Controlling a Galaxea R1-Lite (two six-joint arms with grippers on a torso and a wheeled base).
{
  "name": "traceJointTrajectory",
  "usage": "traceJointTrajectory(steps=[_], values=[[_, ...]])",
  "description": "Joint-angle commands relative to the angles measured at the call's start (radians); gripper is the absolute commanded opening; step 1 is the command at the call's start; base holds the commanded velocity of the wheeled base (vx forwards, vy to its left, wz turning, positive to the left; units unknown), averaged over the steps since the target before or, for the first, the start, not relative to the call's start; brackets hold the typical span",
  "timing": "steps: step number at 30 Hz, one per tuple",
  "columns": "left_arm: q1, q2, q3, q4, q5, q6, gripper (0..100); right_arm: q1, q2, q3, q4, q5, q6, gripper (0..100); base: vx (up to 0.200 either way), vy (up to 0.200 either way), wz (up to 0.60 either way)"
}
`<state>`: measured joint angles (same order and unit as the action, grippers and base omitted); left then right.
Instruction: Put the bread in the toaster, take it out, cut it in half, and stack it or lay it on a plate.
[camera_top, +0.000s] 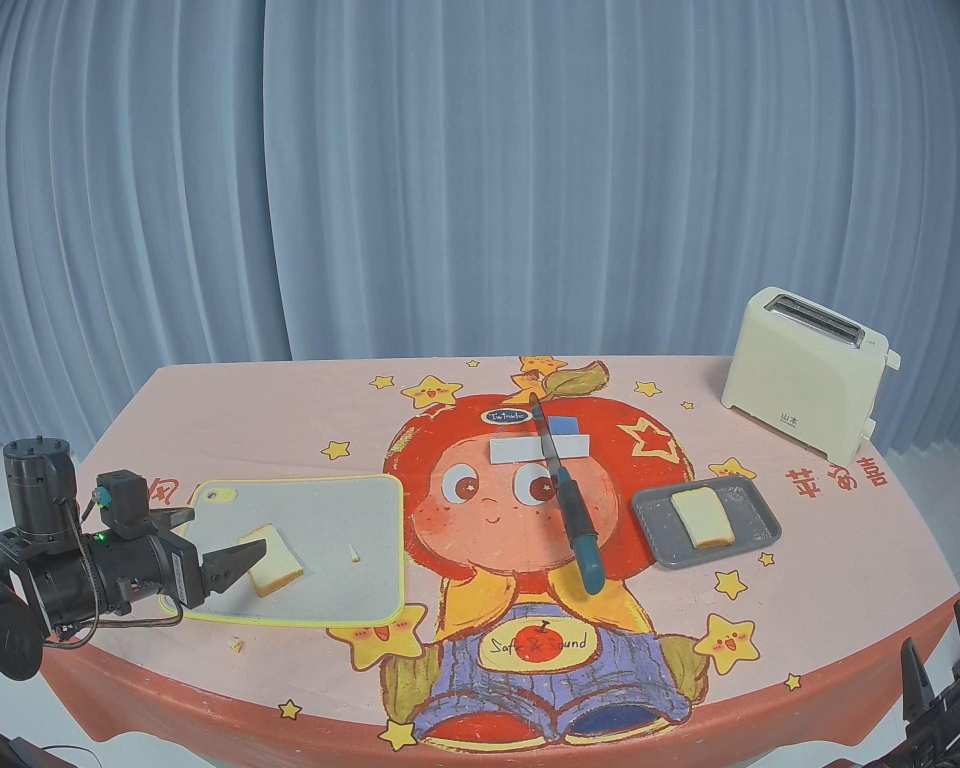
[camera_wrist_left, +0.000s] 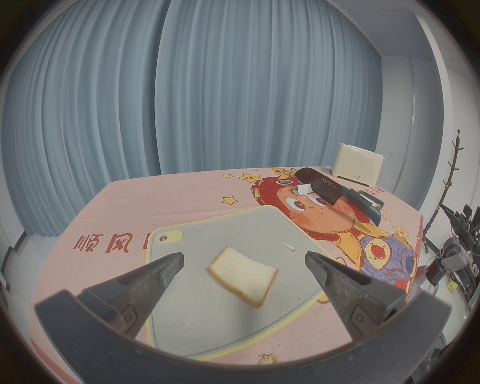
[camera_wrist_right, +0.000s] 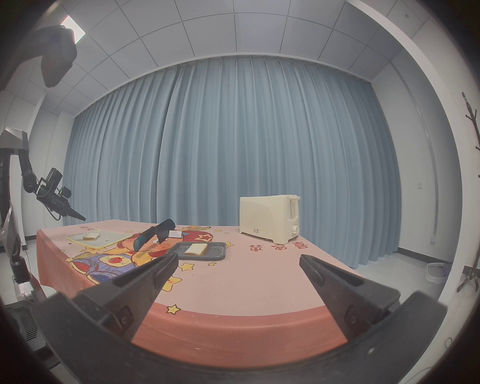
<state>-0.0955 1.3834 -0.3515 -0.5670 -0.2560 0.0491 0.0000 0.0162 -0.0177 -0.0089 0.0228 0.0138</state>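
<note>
One half slice of bread (camera_top: 272, 560) (camera_wrist_left: 243, 276) lies on the grey cutting board (camera_top: 330, 510) (camera_wrist_left: 210, 305) at the table's left. My left gripper (camera_top: 225, 532) (camera_wrist_left: 243, 257) hovers just left of it, open, with the slice in front of its fingers and nothing held. Another half slice (camera_top: 702, 516) (camera_wrist_right: 198, 248) rests on the grey plate (camera_top: 650, 520) (camera_wrist_right: 212, 251) at the right. A teal-handled knife (camera_top: 572, 505) (camera_wrist_left: 330, 190) lies at the table's centre. The cream toaster (camera_top: 805, 372) (camera_wrist_right: 269, 217) stands at the back right. My right gripper (camera_wrist_right: 239, 259) is open and empty, off the table's front right corner.
A small crumb (camera_top: 354, 552) sits on the board, and another (camera_top: 236, 645) lies on the cloth near the front edge. A white strip (camera_top: 540, 448) lies under the knife blade. Bare tablecloth stretches between the board, knife and plate.
</note>
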Motion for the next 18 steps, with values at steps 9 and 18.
traceJointTrajectory(steps=[9,18], values=[[0.0,0.032,0.011,-0.001,0.001,0.0,100,0.0,-0.009,0.018,0.0,0.0,0.0,100,0.0,0.0,0.0],[0.002,0.054,0.022,-0.001,0.158,-0.009,100,0.0,-0.009,0.018,0.0,0.0,0.0,100,0.0,0.0,0.0]])
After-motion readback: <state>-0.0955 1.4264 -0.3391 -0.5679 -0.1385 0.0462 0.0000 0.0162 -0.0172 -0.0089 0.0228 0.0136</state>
